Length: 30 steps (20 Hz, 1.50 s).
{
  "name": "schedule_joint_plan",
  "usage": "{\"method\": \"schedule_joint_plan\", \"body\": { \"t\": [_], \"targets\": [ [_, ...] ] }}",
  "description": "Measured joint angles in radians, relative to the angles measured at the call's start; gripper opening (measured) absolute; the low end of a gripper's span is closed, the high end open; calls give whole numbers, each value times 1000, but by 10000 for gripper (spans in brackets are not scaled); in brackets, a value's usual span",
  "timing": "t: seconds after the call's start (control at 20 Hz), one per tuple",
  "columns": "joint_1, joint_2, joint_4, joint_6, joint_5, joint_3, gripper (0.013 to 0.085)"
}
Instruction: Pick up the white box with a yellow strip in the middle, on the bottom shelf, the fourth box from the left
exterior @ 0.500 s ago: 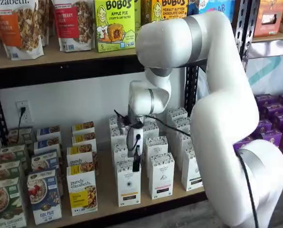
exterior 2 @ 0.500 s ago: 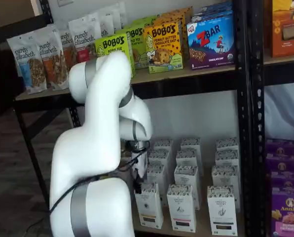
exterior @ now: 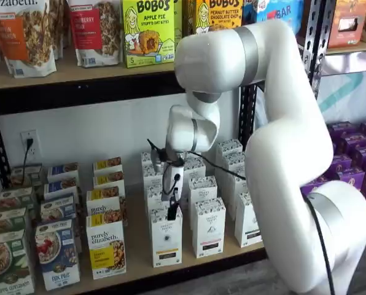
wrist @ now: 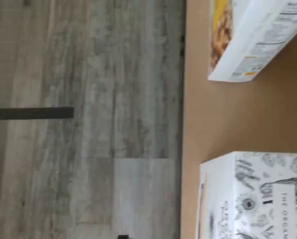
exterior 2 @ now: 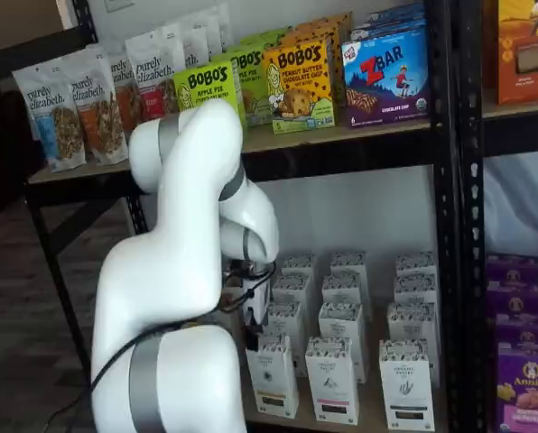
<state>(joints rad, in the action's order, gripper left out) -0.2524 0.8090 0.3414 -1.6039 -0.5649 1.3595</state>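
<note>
The white box point(exterior: 166, 238) with a yellow strip stands at the front of its column on the bottom shelf point(exterior: 137, 261); it also shows in a shelf view point(exterior 2: 273, 377). My gripper point(exterior: 172, 212) hangs just over its speckled top, fingers seen side-on as one dark shape, open and holding nothing. The gripper's fingers point(exterior 2: 251, 341) also show beside the arm. The wrist view catches the white box's patterned top point(wrist: 258, 199) on the tan shelf board point(wrist: 213, 119); the fingers are not in it.
Same-shaped white cartons with black strips point(exterior: 209, 228) crowd the right and rear. A purely elizabeth box point(exterior: 106, 247) stands to the left, also seen in the wrist view point(wrist: 253, 40). Purple boxes point(exterior: 352, 160) fill the far right. Grey floor point(wrist: 88, 119) lies below the shelf edge.
The arm's upper links have shifted a little and the gripper has stayed about where it was over the front white box. No box has moved.
</note>
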Motion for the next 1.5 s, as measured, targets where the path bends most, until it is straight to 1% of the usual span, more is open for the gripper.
{"method": "schedule_joint_plan", "body": {
  "t": [0.1, 0.25, 0.5, 0.75, 1.0, 1.05, 1.2, 1.5],
  "targets": [
    [-1, 12, 6, -4, 22, 8, 850],
    [-1, 41, -19, 16, 32, 36, 850],
    [4, 87, -39, 28, 37, 80, 850],
    [12, 135, -52, 31, 45, 127, 850],
    [20, 169, -54, 27, 43, 168, 850],
    [21, 177, -60, 31, 38, 179, 850],
    [23, 196, -98, 63, 24, 204, 850],
    [19, 238, -115, 81, 16, 251, 850]
  ]
}}
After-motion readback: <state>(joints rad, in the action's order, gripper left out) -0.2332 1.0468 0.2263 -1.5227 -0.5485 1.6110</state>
